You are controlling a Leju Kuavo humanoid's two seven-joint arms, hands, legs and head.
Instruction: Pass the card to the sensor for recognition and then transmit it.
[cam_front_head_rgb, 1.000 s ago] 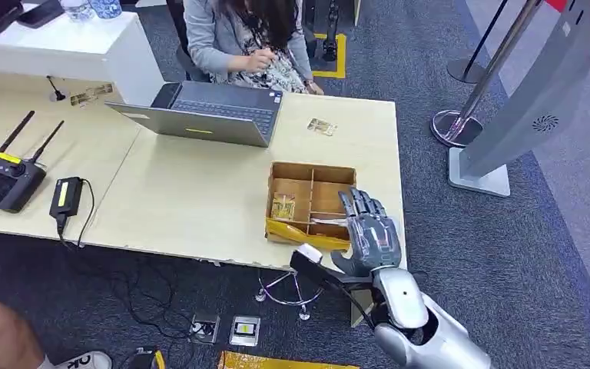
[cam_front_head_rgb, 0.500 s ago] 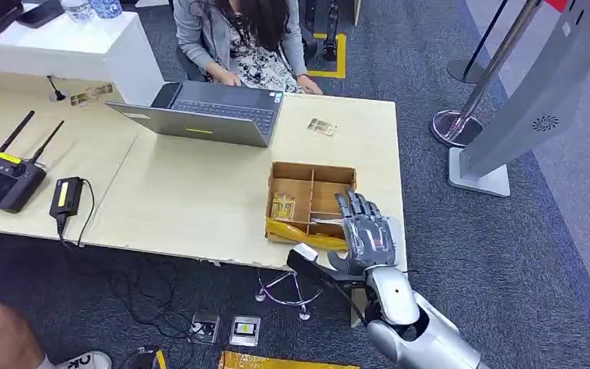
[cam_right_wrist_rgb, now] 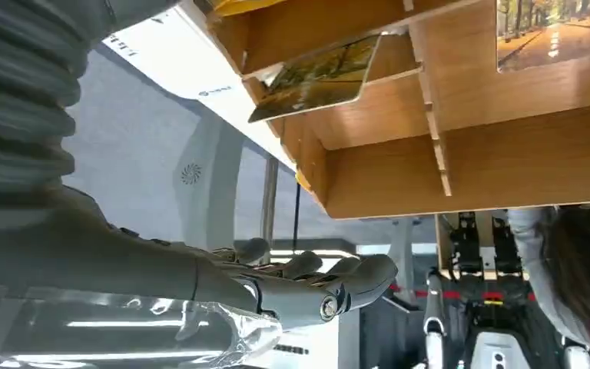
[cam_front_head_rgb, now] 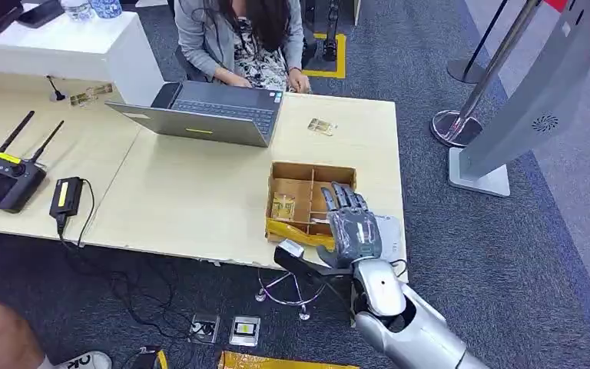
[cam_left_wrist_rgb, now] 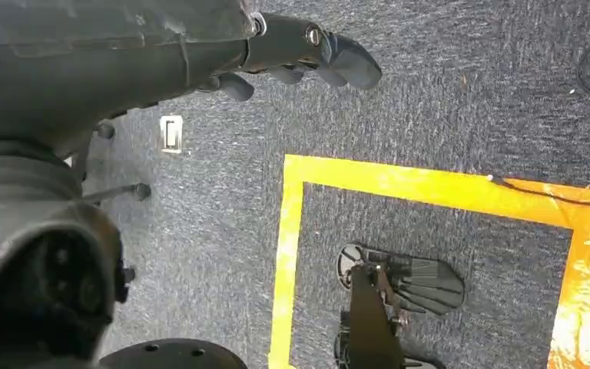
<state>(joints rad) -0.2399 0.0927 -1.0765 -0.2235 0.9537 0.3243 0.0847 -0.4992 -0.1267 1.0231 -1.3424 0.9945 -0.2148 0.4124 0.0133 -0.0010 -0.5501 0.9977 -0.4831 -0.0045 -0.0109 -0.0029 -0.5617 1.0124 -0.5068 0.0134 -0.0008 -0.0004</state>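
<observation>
Laptop [cam_front_head_rgb: 207,113] and person [cam_front_head_rgb: 242,38] beyond wooden divided box [cam_front_head_rgb: 309,201], right hand [cam_front_head_rgb: 351,227] spread empty above its cards [cam_front_head_rgb: 283,206].

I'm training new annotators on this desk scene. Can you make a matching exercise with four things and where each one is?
Things:
1. laptop
2. right hand
3. remote controller
4. left hand

Places:
A. hanging above the carpet floor
B. over the wooden box
C. far left of the table
D. in front of the seated person

Pairs: 1-D, 2-B, 3-C, 4-A
</observation>
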